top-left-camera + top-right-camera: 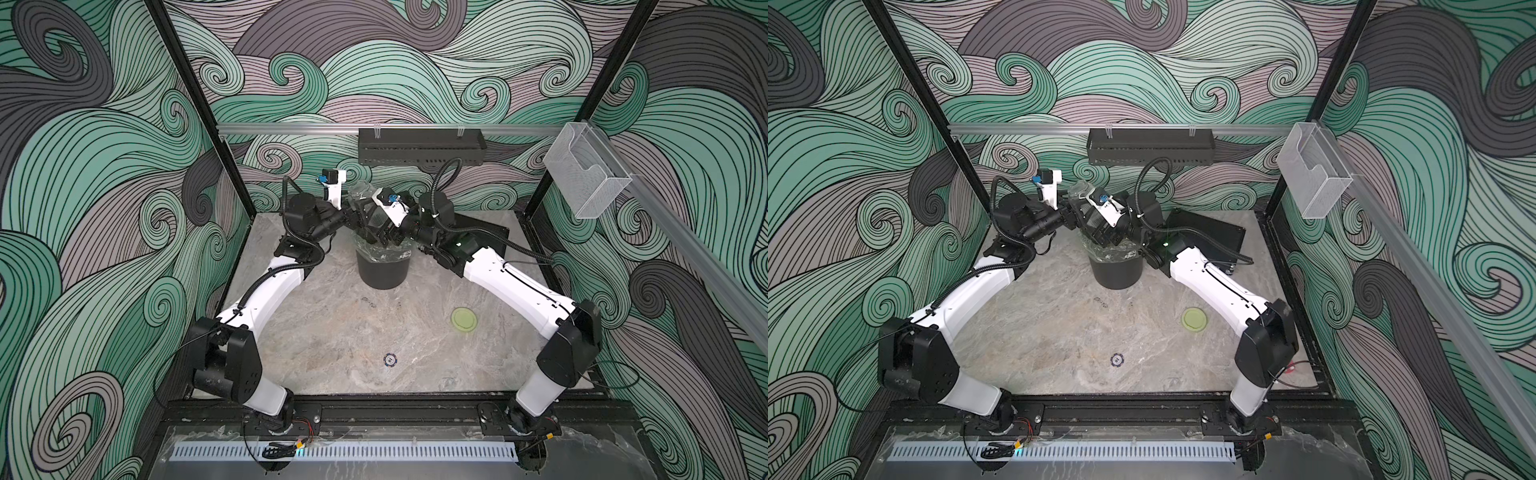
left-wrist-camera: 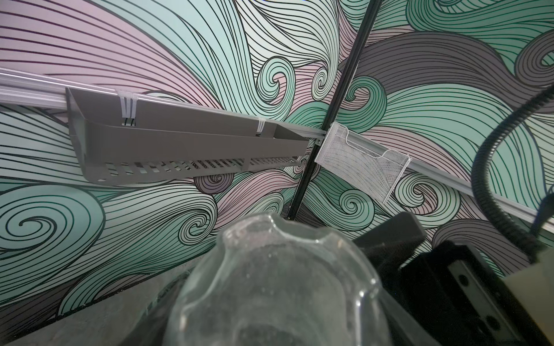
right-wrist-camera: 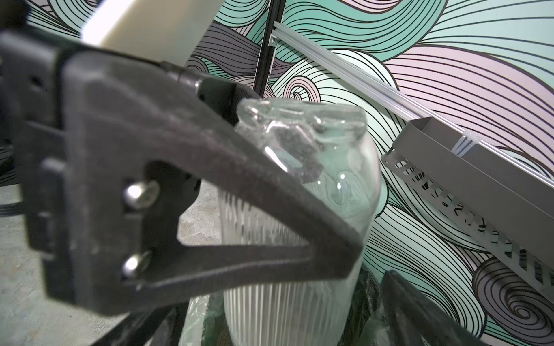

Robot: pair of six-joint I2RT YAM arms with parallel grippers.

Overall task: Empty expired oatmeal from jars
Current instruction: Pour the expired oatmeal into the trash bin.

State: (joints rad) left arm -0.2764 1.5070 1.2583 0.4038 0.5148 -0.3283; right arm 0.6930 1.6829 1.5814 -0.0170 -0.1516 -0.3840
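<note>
Jar (image 1: pixel 360 194): one, clear ribbed glass, inverted with its base up, held over the one black plastic-lined bin (image 1: pixel 383 274) at the far middle of the surface (image 1: pixel 332 332). Lid (image 1: pixel 464 319): one, yellow-green, flat on the surface, well apart. Arms: two, elbows bowed outward, wrists meeting above the bin. Left tool (image 1: pixel 360 218) pinches the jar's side. Right tool (image 1: pixel 380 237) stands spread either side of the jar.

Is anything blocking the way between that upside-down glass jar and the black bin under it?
Nothing visible does. The jar hangs base-up right over the bin, its lower end among the clear liner. Its lid lies apart on the table.
</note>
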